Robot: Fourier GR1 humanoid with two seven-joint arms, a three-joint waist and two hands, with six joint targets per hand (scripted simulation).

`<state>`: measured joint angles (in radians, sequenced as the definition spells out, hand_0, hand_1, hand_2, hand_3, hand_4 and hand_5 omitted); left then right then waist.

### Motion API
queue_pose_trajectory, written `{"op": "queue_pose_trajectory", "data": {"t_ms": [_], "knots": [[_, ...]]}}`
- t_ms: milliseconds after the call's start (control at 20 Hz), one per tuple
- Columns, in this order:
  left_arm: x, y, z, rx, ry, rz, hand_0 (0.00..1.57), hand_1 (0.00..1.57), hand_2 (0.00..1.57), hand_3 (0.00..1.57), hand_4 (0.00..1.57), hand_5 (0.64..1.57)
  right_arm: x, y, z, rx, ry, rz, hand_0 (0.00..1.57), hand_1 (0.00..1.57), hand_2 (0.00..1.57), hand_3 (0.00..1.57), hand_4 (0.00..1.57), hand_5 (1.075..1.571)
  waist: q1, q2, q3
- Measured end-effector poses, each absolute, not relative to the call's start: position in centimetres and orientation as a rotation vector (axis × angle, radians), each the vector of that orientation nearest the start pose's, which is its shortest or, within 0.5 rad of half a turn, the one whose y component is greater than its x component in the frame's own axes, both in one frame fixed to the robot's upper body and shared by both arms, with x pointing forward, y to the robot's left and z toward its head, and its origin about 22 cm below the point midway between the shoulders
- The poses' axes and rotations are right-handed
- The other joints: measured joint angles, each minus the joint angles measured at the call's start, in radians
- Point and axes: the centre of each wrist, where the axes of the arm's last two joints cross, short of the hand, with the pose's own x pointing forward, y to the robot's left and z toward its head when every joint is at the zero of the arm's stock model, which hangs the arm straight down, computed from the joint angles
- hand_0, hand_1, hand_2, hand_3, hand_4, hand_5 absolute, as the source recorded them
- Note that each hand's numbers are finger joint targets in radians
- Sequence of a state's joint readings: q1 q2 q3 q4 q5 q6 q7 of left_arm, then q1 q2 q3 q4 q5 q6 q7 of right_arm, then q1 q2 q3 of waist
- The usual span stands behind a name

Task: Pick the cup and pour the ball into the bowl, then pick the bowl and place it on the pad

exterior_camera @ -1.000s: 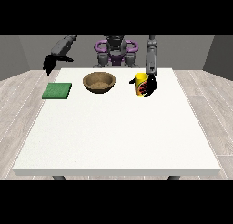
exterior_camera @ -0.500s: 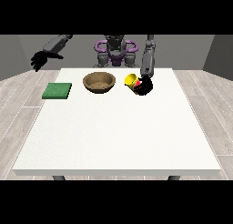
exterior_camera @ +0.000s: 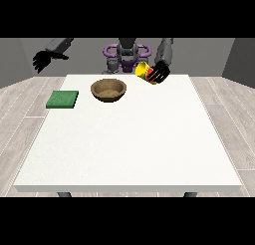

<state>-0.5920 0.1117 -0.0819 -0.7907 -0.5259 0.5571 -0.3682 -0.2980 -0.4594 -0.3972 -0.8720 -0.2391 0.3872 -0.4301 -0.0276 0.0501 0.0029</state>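
The hand at the view's right [exterior_camera: 160,73] is shut on a yellow cup [exterior_camera: 144,71] with a red band, held in the air above the table's far edge. The cup is tilted, its mouth turned toward the view's left. A brown wooden bowl [exterior_camera: 108,89] sits on the table to the lower left of the cup. I see no ball. A green pad [exterior_camera: 63,99] lies flat near the table's left edge. The hand at the view's left [exterior_camera: 41,60] hangs raised beyond the table's left side, fingers spread, holding nothing.
The white table [exterior_camera: 129,144] stretches wide toward the camera in front of the bowl and pad. The robot's purple and grey torso [exterior_camera: 126,56] stands behind the far edge. Grey plank floor surrounds the table.
The cup has been lifted off the table, tilted over and carried up and toward the bowl. The hand at the view's left has swung further outward and upward.
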Motion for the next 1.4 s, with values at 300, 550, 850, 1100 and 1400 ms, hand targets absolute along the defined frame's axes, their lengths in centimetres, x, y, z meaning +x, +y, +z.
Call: {"op": "queue_pose_trajectory", "data": {"t_ms": [300,550,850,1100,1400], "knots": [[36.6,14.8,-0.5,0.804,-1.803,-0.745,1.37,1.37,1.57,1.57,1.14,1.566,26.3,-45.1,-2.5,-0.109,-1.679,-0.129,0.00,0.00,0.19,0.00,0.00,1.555,0.061,-0.071,-0.0012],[36.5,11.7,0.7,0.875,-1.799,-0.856,1.28,1.28,1.57,1.57,1.00,1.569,25.3,-45.3,-3.9,-0.118,-1.677,-0.145,0.00,0.00,0.00,0.00,0.00,1.552,0.076,-0.066,-0.0015],[36.2,8.6,1.9,0.971,-1.786,-1.000,0.68,0.68,1.57,1.53,0.89,1.571,25.5,-46.1,-3.5,-0.116,-1.680,-0.140,0.00,0.00,0.00,0.00,0.00,1.551,0.063,-0.066,-0.0012],[35.1,6.0,2.6,1.058,-1.768,-1.100,0.54,0.54,1.57,1.57,0.90,1.571,27.7,-45.7,-2.1,-0.109,-1.670,-0.114,0.00,0.00,0.00,0.16,0.00,1.533,0.050,-0.065,-0.0020],[34.2,3.9,2.9,1.194,-1.783,-1.241,0.30,0.30,1.57,1.57,0.90,1.570,30.9,-43.4,-0.7,-0.114,-1.685,-0.092,0.00,0.00,0.00,0.22,0.00,1.533,0.042,-0.039,-0.0025]]}}
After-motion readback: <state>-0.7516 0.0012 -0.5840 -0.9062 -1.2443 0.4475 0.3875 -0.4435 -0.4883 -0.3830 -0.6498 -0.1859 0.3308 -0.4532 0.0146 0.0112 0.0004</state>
